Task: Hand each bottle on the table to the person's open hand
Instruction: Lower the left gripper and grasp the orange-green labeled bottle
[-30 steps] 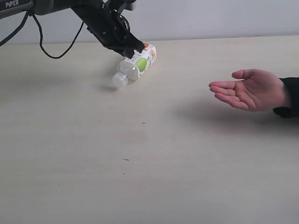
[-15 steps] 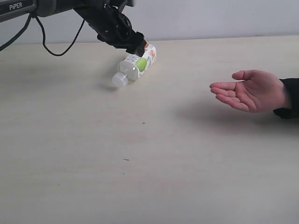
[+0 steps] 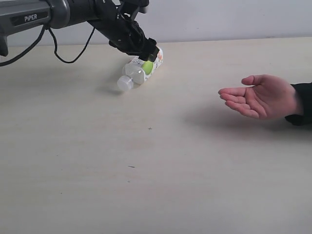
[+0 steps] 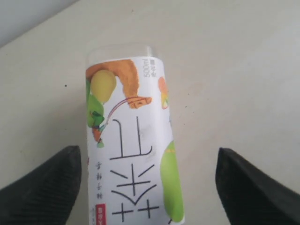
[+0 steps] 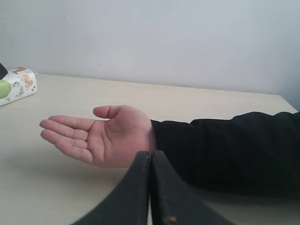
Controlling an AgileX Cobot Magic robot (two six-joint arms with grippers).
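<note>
Upper left, left gripper [image 3: 150, 51] spread wide, straddling the lying apple-label bottle [image 3: 141, 68] on the table [image 3: 146, 170]; open hand [image 3: 261, 96] at right edge; right gripper [image 5: 151, 187] pressed together.

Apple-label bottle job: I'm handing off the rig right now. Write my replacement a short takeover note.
Left gripper: open, jaws either side of the apple-label bottle, not gripping it.
Right gripper: shut, empty, facing the person's hand.
Bottle lies on its side on the table; the hand is open, palm up, empty, on the right arm's side.
Done: approach. To do: close on bottle, lift, carry to the palm. No other bottle in view.
</note>
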